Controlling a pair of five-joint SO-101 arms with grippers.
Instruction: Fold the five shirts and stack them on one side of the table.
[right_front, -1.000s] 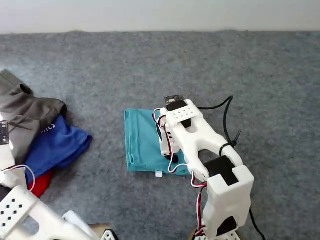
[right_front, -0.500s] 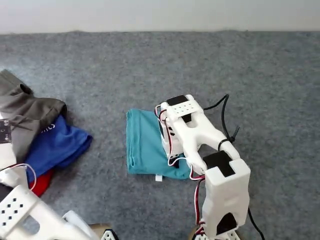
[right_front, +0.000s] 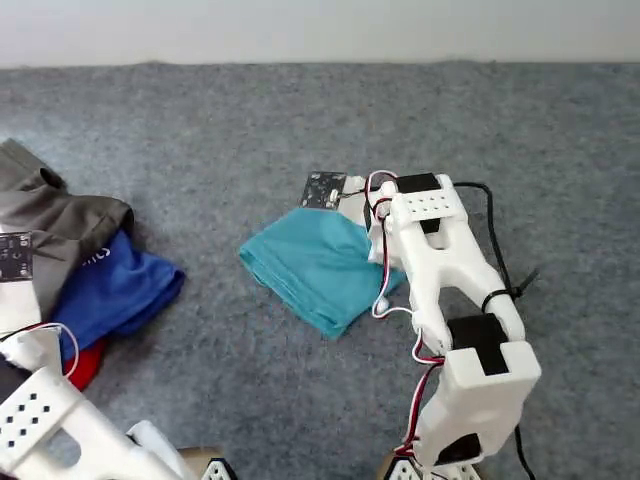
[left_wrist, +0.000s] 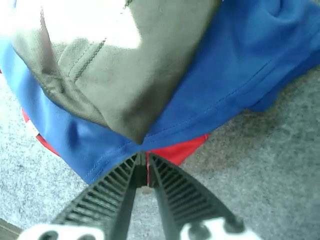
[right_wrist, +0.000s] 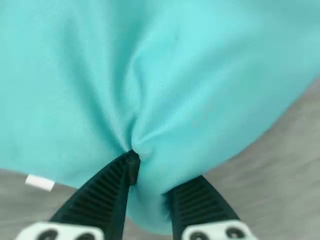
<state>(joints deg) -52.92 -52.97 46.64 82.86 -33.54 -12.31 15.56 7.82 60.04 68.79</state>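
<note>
A folded teal shirt (right_front: 318, 265) lies turned at an angle in the middle of the grey table. My right gripper (right_wrist: 150, 187) is shut on the teal shirt (right_wrist: 165, 80), pinching a fold of its cloth; in the high view the right arm (right_front: 430, 250) stands at the shirt's right edge. At the left edge sits a pile: a grey-olive shirt (right_front: 45, 235) on a blue shirt (right_front: 115, 285) on a red shirt (right_front: 80, 365). My left gripper (left_wrist: 145, 167) hangs shut over that pile's edge, above the blue shirt (left_wrist: 240, 75) and red shirt (left_wrist: 177, 150), with nothing between its fingers.
The grey carpet-like table top (right_front: 200, 130) stretches open behind and to the right of the teal shirt. A black cable (right_front: 500, 240) trails along the right arm. The left arm's white base (right_front: 50, 430) is at the front left corner.
The right gripper has gripped the teal shirt and dragged it right and back, turning it from square to diagonal. The left arm and the pile have stayed put.
</note>
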